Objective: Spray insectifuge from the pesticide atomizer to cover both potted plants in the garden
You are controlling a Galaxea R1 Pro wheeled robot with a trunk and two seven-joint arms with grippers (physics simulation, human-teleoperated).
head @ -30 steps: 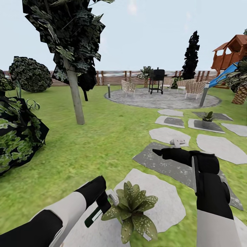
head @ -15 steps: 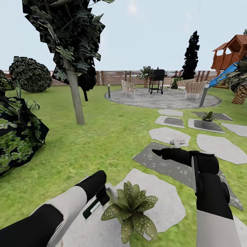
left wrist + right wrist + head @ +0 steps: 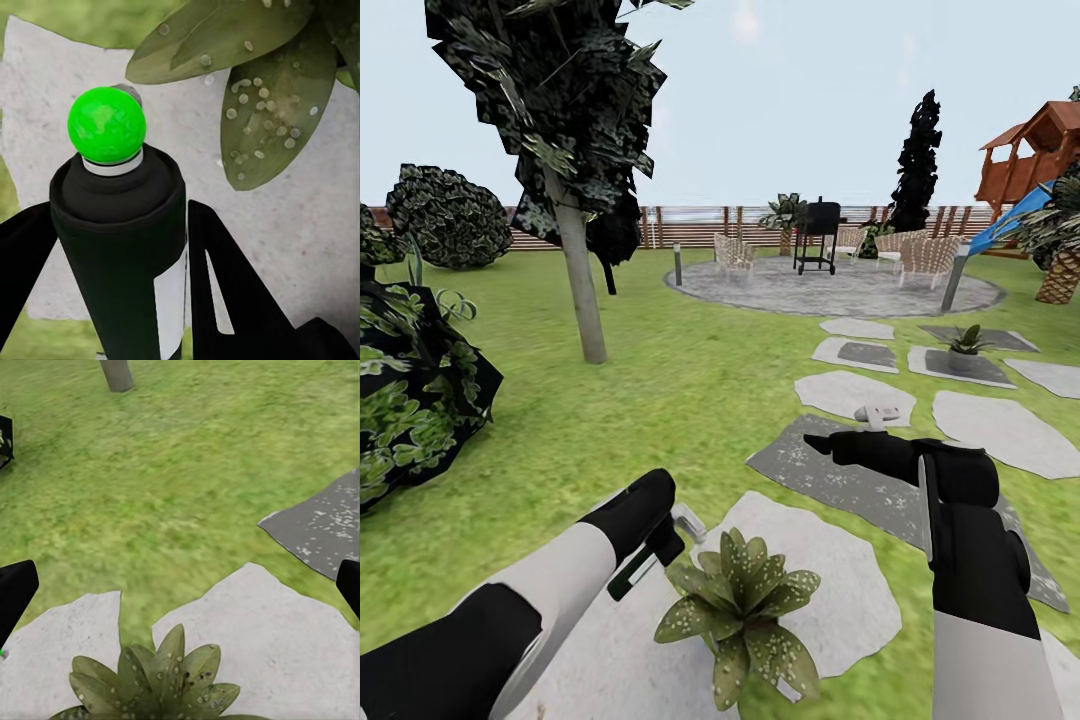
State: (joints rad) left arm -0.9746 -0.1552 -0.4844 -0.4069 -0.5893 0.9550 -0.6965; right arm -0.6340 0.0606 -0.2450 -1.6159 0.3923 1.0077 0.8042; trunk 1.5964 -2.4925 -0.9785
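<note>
1. Far left: big dark round leafy bush [image 3: 415, 395] on the green lawn [image 3: 680, 400]; grey-trunked tree [image 3: 575, 270] further in.
2. Left gripper [image 3: 656, 556], black, low over the lawn edge, clamped on the slim black pesticide atomizer with green top [image 3: 120, 225]. Wrist view shows the dark fingers [image 3: 225, 285] pressed on both sides of the bottle body and its green end [image 3: 106, 124] facing the camera. From the head view the white wrist camera mount points toward the plant.
3. Near potted plant, a rosette of pointed white-speckled green leaves [image 3: 738, 610], sits on a pale flat stepping stone [image 3: 850, 590], just beside the atomizer; leaves also visible at [image 3: 277, 112] and [image 3: 154, 679].
4. Right gripper [image 3: 823, 443], black, hangs over a dark grey speckled slab [image 3: 860, 480]; fingers spread wide apart, nothing between them, tips at the wrist view's edges [image 3: 15, 589].
5. Second small potted plant [image 3: 963, 347] stands well apart on a far grey stone [image 3: 990, 370], right side.
6. Behind: round gravel patio [image 3: 840, 290] with black grill [image 3: 817, 235], brown slatted fence [image 3: 690, 225].
</note>
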